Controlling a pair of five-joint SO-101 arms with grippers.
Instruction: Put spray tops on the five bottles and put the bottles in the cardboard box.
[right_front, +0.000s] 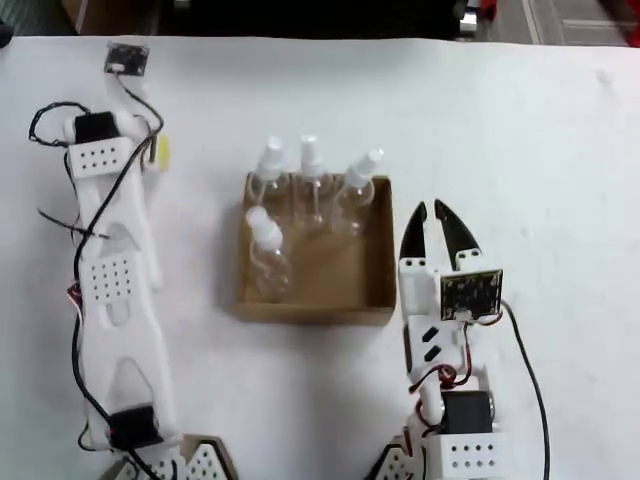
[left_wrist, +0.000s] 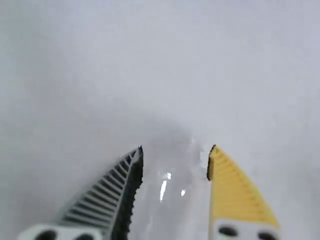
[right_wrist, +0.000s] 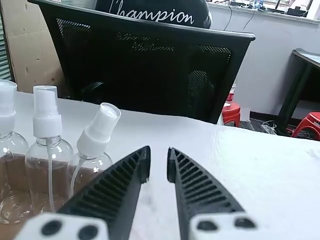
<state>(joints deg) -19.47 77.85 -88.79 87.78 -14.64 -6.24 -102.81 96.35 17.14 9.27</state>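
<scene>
Now ribbed left fingers (left_wrist: 235, 190) clamp clear bottle (left_wrist: 167, 192); right fingers (right_wrist: 120, 185) slightly parted.

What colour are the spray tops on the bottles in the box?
The spray tops are white, clearest in the right wrist view.

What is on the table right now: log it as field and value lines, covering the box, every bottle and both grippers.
cardboard box: between the two arms
bottles in box: four, each with a spray top
far row: three bottles along the box's far side
fourth bottle: nearer the arms, on the left arm's side
fifth bottle: clear, between the left gripper's fingers; top cannot be told
left gripper: shut on the fifth bottle, away from the box
right gripper: open, empty, beside the box
</scene>
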